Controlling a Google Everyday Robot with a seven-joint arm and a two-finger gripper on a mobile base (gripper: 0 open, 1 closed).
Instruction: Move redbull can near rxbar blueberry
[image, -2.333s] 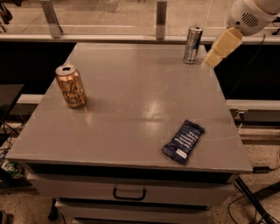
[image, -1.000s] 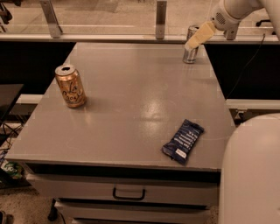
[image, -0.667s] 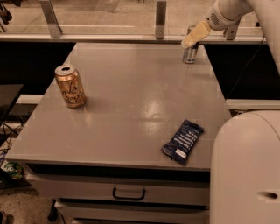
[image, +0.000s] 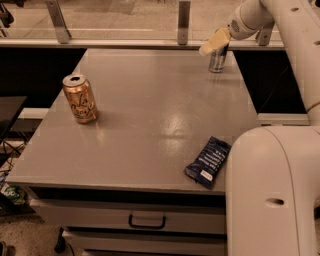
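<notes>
One gripper (image: 215, 42) at redbull can (image: 217, 61)

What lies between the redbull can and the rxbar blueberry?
Only bare grey tabletop separates the redbull can from the rxbar blueberry in the camera view; the gripper is at the can's top.
</notes>
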